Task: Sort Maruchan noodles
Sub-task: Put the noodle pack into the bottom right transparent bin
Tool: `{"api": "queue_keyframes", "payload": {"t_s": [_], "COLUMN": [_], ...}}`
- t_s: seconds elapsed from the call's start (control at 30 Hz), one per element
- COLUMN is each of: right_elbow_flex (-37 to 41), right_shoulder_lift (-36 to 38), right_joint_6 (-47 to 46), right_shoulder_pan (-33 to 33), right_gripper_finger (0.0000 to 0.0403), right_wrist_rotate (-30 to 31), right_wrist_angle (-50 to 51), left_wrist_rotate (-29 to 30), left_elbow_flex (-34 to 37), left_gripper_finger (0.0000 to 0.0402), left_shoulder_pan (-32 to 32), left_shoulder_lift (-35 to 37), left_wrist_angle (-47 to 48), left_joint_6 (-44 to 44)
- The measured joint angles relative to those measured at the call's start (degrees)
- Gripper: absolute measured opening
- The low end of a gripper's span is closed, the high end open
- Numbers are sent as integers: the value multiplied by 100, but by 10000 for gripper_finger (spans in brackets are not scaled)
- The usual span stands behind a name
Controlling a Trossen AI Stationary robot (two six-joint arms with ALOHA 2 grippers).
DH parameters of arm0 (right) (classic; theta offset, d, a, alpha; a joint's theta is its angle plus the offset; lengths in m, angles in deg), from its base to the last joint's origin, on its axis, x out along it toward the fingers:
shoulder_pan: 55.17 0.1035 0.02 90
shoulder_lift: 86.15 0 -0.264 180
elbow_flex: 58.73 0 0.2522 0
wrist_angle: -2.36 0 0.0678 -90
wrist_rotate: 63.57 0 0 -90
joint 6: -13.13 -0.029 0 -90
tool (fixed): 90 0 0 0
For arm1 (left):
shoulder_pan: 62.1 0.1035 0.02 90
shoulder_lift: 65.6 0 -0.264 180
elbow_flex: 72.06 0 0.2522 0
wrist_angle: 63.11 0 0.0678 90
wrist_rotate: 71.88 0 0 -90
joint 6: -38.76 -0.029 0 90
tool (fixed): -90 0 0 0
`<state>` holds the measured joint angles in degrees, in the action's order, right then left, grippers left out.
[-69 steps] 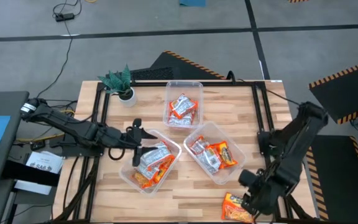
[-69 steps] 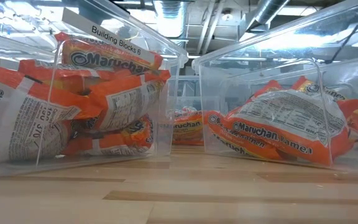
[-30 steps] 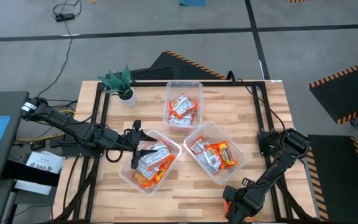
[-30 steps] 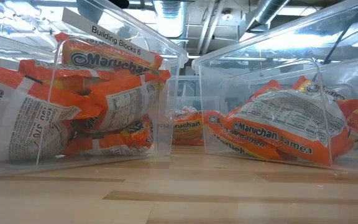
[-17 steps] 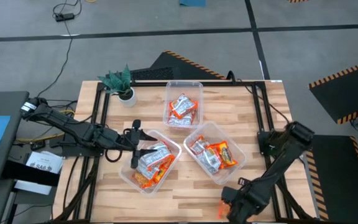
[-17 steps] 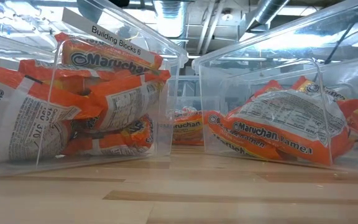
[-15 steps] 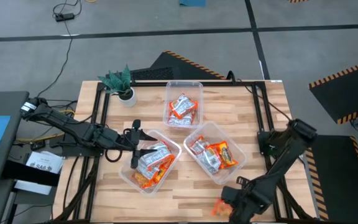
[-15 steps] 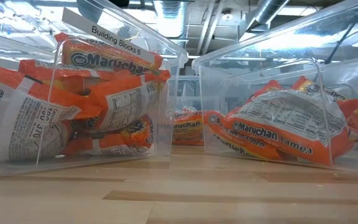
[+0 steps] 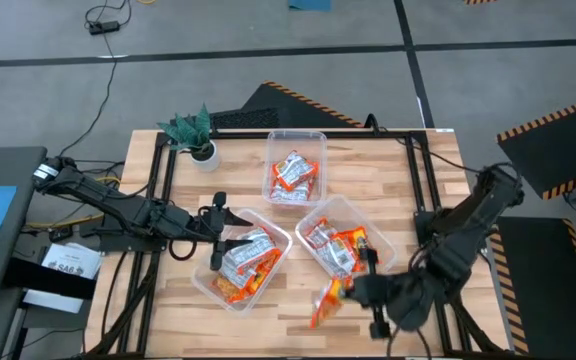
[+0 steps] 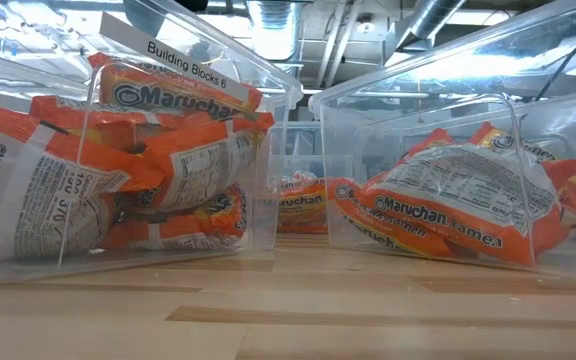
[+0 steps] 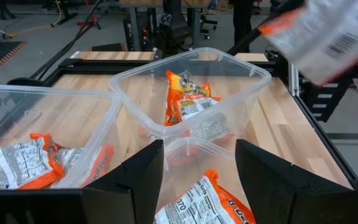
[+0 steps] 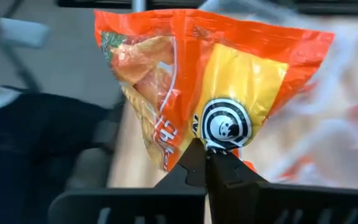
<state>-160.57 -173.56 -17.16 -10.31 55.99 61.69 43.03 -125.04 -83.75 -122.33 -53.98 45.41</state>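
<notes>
Right pincer (image 12: 207, 163) on crinkly orange packet (image 12: 191, 87)

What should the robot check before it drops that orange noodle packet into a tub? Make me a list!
1. Packet held tight: ok. The right gripper is shut on the orange packet.
2. Packet off the table: ok; it hangs from the right gripper above the wood, as the packet shows from above.
3. Packet over a tub: not ok. It is beside the right tub, not above it.
4. Left gripper out of the way: ok; it is open over the left tub.
5. Room in the right tub: ok.
6. Which tub takes orange packets: cannot tell; all the tubs look mixed.
</notes>
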Motion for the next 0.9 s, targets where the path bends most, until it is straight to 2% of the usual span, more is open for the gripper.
{"api": "queue_keyframes", "payload": {"t_s": [0.13,0.3,0.37,0.57,0.7,0.9], "right_elbow_flex": [-15,16,133,556,707,713], "right_shoulder_lift": [250,285,293,292,209,183], "right_joint_6": [26,-1251,-1703,-1985,-1944,-2337], "right_shoulder_pan": [-336,-683,-758,-814,-812,-925], "right_gripper_finger": [9,10,10,10,16,61], "right_wrist_rotate": [334,510,499,-93,-445,-492], "right_wrist_angle": [847,2973,3506,3461,3100,2869], "left_wrist_rotate": [-34,-57,-51,11,454,939], "left_elbow_flex": [0,0,0,0,0,121], "left_gripper_finger": [187,187,187,187,187,187], "left_shoulder_pan": [-4,-70,-129,-301,-422,-582], "left_shoulder_lift": [7,17,40,375,675,911], "left_wrist_angle": [152,447,446,536,725,756], "left_joint_6": [2,-25,-74,-324,-322,-329]}}
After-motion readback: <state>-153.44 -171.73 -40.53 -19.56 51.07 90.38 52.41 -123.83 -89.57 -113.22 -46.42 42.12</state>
